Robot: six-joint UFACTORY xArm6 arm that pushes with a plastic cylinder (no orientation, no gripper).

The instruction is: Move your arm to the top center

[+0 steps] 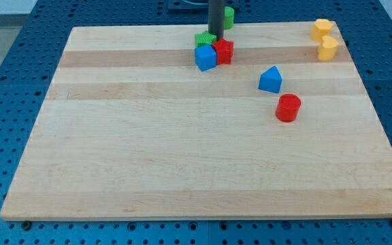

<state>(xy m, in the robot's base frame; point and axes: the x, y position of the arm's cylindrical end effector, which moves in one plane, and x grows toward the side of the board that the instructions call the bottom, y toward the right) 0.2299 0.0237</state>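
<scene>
on the wooden surface (182, 170), far centre, a blue cube (205, 58) touches a red block (223, 51), a green block (203, 39) just behind; my tip (215, 41) stands at that cluster, holding nothing; another green block (229, 17) sits behind; rightwards a blue block (271, 80), red cylinder (288, 107), two yellow blocks (322, 28) (328, 48) far right.

- At the far centre your path is crowded: a green star-shaped block (205, 38), blue cube (205, 58) and red block (224, 51) cluster around my tip (215, 39).
- A green cylinder (229, 17) sits just behind.
- Right of centre, a blue wedge-shaped block (271, 79) and red cylinder (288, 107) stand close together.
- Two yellow blocks (325, 39) occupy the far right corner.
- You can pass freely over the wooden board (148, 163) on the left and near side.
</scene>
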